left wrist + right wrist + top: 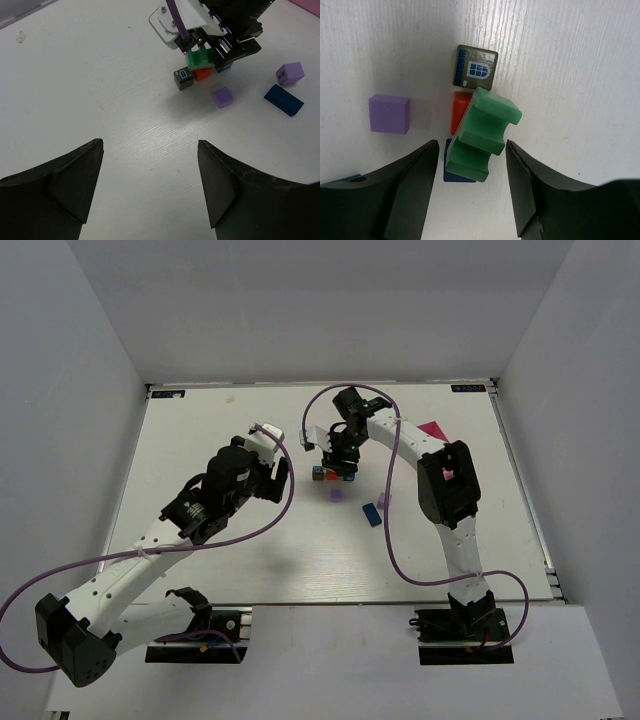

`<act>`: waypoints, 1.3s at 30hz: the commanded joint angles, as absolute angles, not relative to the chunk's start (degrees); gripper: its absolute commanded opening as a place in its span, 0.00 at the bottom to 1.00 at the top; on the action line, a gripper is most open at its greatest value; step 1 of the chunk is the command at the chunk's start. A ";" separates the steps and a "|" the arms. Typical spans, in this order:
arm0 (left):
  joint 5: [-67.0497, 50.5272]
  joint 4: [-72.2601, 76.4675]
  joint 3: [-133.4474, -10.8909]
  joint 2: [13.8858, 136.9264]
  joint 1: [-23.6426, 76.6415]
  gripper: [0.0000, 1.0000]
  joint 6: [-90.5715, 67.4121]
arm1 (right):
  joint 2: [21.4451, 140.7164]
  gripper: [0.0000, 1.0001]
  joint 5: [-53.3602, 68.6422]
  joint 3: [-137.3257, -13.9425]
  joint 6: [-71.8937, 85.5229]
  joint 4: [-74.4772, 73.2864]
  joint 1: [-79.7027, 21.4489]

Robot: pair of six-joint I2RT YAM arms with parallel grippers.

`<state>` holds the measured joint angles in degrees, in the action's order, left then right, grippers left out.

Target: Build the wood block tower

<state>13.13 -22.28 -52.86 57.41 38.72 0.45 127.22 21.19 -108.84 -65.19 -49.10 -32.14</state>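
Observation:
A green notched block lies tilted on a red cube and a blue cube. An olive cube with a blue window print touches the red one. My right gripper hangs over this cluster and is open. Its jaws flank the green block with a thin gap on each side. A purple cube sits apart in front of the cluster. My left gripper is open over bare table, short of the cluster, with nothing between its fingers.
A flat dark blue block and a purple block with a window print lie to the right of the cluster. A pink box sits behind the right arm. White walls enclose the table on three sides.

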 commanded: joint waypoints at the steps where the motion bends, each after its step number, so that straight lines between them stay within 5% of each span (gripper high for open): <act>1: 14.06 -22.06 -52.47 55.81 38.32 0.86 0.44 | 125.69 0.62 22.68 -108.72 -66.27 -49.48 -31.90; 15: 14.06 -22.06 -52.47 55.81 38.32 0.86 0.44 | 125.95 0.58 23.38 -108.72 -66.89 -49.75 -31.90; 39: 14.06 -22.06 -52.47 55.81 38.32 0.86 0.97 | 125.95 0.70 24.26 -108.02 -64.69 -47.38 -32.42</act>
